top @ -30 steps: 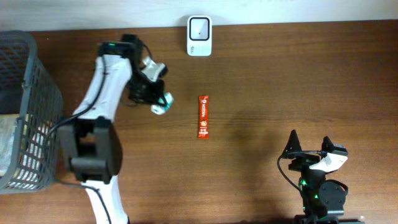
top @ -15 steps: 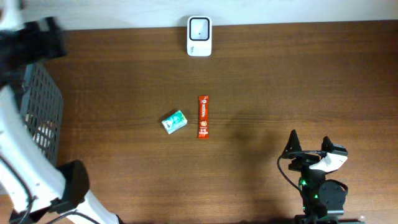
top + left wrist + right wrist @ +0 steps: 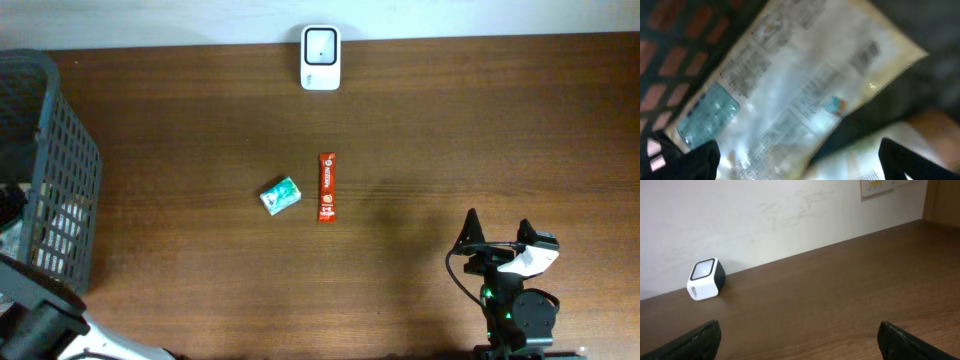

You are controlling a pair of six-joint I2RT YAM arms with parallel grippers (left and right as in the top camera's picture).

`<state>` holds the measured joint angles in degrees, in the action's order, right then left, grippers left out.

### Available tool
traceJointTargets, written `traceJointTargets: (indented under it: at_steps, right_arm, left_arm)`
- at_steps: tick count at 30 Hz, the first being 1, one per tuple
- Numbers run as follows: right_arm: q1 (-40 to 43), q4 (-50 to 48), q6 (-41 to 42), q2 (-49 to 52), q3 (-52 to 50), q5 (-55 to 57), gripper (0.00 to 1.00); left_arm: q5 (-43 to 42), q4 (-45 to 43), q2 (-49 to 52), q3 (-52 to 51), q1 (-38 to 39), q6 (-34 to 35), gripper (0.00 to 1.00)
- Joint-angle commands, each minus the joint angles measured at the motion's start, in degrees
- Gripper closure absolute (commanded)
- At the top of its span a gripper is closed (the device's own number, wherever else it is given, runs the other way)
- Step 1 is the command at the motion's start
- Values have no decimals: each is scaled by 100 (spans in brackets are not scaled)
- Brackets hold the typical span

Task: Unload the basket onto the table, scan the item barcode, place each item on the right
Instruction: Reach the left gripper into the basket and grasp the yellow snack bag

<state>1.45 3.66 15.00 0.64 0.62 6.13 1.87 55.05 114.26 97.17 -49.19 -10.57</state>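
The white barcode scanner (image 3: 320,58) stands at the table's far edge and also shows in the right wrist view as the scanner (image 3: 705,279) against the wall. A small green box (image 3: 281,195) and a red snack bar (image 3: 327,187) lie side by side mid-table, with no gripper touching them. My left gripper (image 3: 800,162) hangs open inside the basket over a clear, printed packet (image 3: 790,85), with nothing between its fingers. In the overhead view it is hidden. My right gripper (image 3: 497,235) rests open at the near right, empty.
A dark wire basket (image 3: 62,180) stands at the left table edge with packets inside. Part of the left arm (image 3: 40,325) shows at the bottom-left corner. A white wall runs behind the scanner.
The left gripper let go of the green box, which now lies beside the red bar. The left arm then swung left to the basket. The right arm has not moved.
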Motion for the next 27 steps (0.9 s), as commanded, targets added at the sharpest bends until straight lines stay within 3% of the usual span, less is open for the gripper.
traceJointTargets:
  at_steps: [1, 7, 10, 16, 17, 18, 21, 23, 27]
  right_arm:
    - [17, 46, -17, -28, -31, 13, 1]
    - [17, 46, -17, -28, -31, 13, 1]
    - [17, 46, -17, -28, -31, 13, 1]
    - [17, 46, -17, -28, -31, 13, 1]
    - [17, 46, -17, -28, -31, 13, 1]
    - [17, 46, -17, -28, -31, 13, 1]
    - [17, 46, -17, -28, -31, 13, 1]
    - [17, 46, -17, -28, -31, 13, 1]
    - [17, 46, -17, -28, -31, 13, 1]
  left_arm:
    - [389, -754, -70, -466, -57, -1005, 0]
    - [286, -981, -39, -535, -48, -1755, 6]
    - [-363, -859, 55, -538, -42, -2122, 12]
    - [404, -323, 319, -542, -66, -2120, 15]
    - [1255, -197, 339, -542, -66, -1878, 23]
    - [1746, -184, 352, -542, -76, -1600, 19]
    - [1709, -247, 568, -542, -160, -1434, 19]
    - [1563, -249, 820, -542, -149, -1432, 36]
    - [1550, -332, 820, -540, -96, -1416, 92]
